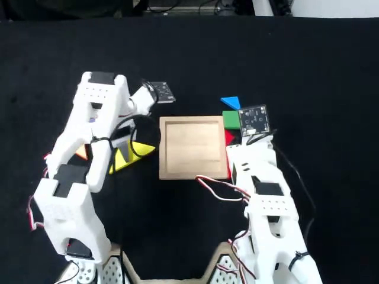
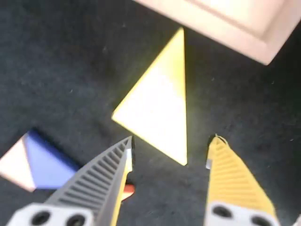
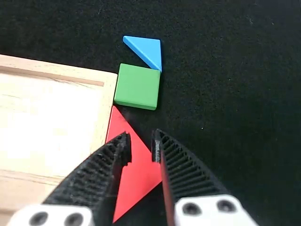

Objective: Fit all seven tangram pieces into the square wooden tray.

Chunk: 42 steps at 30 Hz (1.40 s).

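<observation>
The square wooden tray lies in the middle of the black table with nothing in it. A yellow triangle rests flat left of the tray, and my left gripper hovers open over its near point, one finger on each side. Beside the left arm lie a blue piece and an orange piece. At the tray's right edge a red triangle lies flat. My right gripper hangs over it, open by a narrow gap. A green square and a blue triangle sit just beyond it.
The tray's corner is close to the yellow triangle's far tip. Black cloth covers the table, with free room behind and in front of the tray. Both arm bases stand at the near edge.
</observation>
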Tool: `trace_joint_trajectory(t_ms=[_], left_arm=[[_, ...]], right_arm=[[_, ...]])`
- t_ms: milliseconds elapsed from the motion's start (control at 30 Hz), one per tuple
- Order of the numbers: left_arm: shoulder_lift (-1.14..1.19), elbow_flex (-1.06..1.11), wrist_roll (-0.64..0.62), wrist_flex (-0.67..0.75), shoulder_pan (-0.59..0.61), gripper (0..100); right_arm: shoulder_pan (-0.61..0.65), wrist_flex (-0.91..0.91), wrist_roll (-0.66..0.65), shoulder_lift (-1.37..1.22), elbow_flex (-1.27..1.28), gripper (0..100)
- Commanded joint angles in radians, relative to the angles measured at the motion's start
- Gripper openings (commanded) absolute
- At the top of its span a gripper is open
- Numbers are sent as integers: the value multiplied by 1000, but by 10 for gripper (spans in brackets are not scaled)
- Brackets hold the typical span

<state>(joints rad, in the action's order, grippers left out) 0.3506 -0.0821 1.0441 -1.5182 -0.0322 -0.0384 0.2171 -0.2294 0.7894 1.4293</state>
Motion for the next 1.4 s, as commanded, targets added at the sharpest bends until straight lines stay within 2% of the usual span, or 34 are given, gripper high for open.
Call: trace_joint_trajectory(t_ms=[0, 100, 300, 367, 433, 500, 567, 733, 867, 1067, 1167, 1367], left_arm=[[44, -10, 11, 14, -71, 266], [63, -12, 35, 3, -101, 266], [64, -119, -150, -9, -111, 272], [74, -148, -132, -60, -102, 285], [77, -170, -74, -109, -93, 358], [77, -196, -37, -117, -53, 429], [77, -239, -9, -110, -15, 449], [78, -228, -2, 2, 48, 449], [78, -134, 3, 15, 31, 451], [78, -16, 35, 195, 36, 453], [78, 25, 91, 241, 39, 453], [92, 38, 97, 311, 44, 453]], right_arm=[[-21, -21, -8, -2, -61, 89], [-21, -21, -8, -2, -61, 89], [-21, -21, -8, -2, -62, 89], [-21, -21, -8, -2, -62, 89], [-21, -21, -8, -2, -62, 89], [-21, -21, -8, -2, -62, 89], [-21, -21, -8, -2, -62, 89], [-21, -21, -8, -2, -62, 89], [-6, -21, -8, -2, -62, 89], [20, -21, -9, -2, -59, 89], [21, -21, -9, -2, -59, 89], [23, -21, -9, -2, -59, 89]])
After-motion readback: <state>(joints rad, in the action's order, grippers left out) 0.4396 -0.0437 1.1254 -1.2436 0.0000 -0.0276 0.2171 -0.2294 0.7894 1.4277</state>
